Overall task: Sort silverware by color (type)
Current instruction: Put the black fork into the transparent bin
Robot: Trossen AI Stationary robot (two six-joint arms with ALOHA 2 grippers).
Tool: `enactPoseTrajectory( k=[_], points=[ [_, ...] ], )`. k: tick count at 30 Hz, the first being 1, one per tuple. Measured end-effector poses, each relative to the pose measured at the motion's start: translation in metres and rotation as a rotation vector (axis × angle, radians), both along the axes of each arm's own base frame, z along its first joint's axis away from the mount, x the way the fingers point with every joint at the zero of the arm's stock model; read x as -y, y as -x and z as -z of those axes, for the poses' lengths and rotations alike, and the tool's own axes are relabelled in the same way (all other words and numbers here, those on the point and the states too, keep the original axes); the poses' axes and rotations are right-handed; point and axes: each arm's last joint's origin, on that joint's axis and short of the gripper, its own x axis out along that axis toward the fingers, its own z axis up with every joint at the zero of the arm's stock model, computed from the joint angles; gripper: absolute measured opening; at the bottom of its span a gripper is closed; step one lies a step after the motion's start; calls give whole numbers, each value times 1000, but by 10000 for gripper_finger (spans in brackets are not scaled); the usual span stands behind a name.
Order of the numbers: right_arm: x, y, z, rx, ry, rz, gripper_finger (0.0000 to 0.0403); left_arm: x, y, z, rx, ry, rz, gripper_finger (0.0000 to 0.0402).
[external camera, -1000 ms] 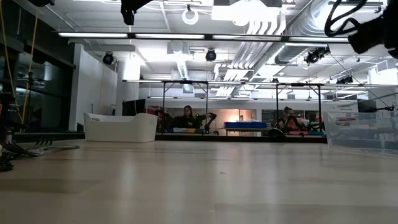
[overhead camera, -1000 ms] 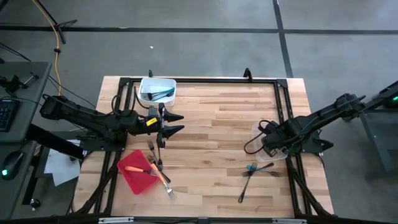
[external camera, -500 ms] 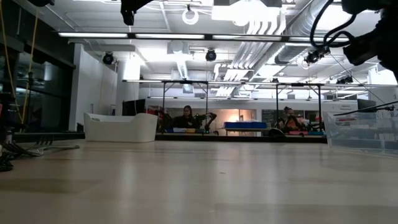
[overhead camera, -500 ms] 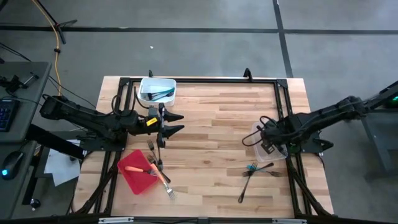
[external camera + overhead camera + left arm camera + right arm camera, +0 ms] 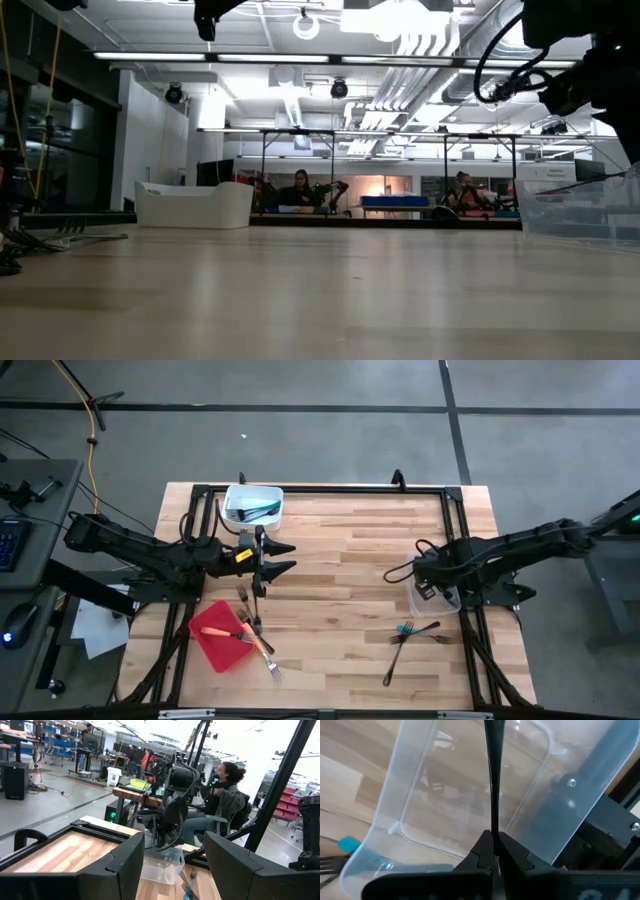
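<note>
Your right claw (image 5: 492,851) is clamped on a slim dark utensil (image 5: 492,775) above the clear plastic tub (image 5: 470,790); next, lower and release. Your left claw (image 5: 262,560) waits, fingers spread.

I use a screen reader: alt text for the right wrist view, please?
The right tool is shut on a dark utensil, holding it over an empty clear plastic tub on the wooden table. A teal-handled fork lies beside the tub.

red tray (image 5: 213,637), white tub (image 5: 254,495), clear tub (image 5: 470,785)
</note>
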Motion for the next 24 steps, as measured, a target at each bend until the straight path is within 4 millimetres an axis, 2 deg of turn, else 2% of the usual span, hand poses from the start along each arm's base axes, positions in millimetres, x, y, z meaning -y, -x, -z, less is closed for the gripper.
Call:
enactPoseTrajectory(
  k=[17,24],
  points=[
    [4,-14,15,-122,50,70,0,0,0,0,0,0,0,197],
    [4,-16,17,-137,53,69,14,0,0,0,0,0,0,197]
  ],
)
